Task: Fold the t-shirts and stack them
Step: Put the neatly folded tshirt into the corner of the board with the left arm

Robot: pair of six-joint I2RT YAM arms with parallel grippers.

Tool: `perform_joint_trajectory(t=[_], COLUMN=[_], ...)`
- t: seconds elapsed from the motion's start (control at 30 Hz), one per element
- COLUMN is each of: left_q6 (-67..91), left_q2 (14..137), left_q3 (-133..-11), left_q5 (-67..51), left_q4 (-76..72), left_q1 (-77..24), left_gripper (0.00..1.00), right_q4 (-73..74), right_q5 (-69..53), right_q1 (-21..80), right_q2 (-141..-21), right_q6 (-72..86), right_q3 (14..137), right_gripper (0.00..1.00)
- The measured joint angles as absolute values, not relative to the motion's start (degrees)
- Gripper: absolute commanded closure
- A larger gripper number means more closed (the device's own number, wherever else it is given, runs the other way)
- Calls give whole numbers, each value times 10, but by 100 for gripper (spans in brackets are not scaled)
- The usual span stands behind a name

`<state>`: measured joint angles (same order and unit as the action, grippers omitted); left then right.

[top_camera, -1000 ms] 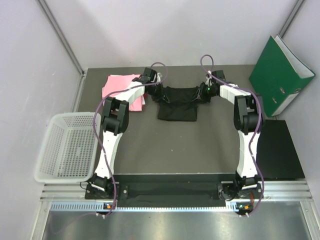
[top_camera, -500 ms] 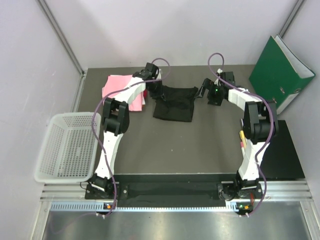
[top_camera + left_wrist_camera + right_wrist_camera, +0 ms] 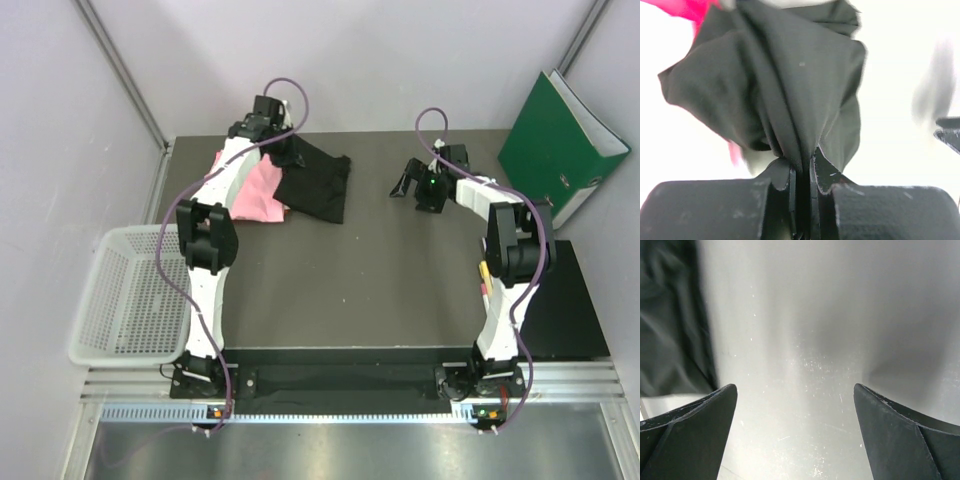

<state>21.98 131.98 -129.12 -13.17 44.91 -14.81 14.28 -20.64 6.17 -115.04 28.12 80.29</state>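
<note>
Pinching black tee in my L gripper, pink tee just left of it; R gripper spread wide, empty.

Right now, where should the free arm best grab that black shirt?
Probably the right-hand edge of the black t-shirt, approached from the right. That edge is free and faces the open right gripper, while the left gripper pinches the bunched opposite end.
</note>
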Motion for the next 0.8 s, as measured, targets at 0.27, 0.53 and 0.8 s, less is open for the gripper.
perform_joint_trajectory(t=[0.27, 0.53, 0.8], left_q6=[206, 206, 208], left_q2=[1307, 1304, 1291], left_q3=[-1306, -1312, -1316], left_q5=[-121, -156, -204], left_q4=[463, 484, 487], left_q1=[-84, -22, 48], left_gripper=[100, 100, 100], right_q4=[143, 143, 143], right_q5=[-209, -211, -211], right_q1=[62, 62, 63], right_q2=[-1160, -1166, -1166], right_q6=[282, 283, 284], right_q3=[803, 804, 804], right_gripper=[0, 0, 0])
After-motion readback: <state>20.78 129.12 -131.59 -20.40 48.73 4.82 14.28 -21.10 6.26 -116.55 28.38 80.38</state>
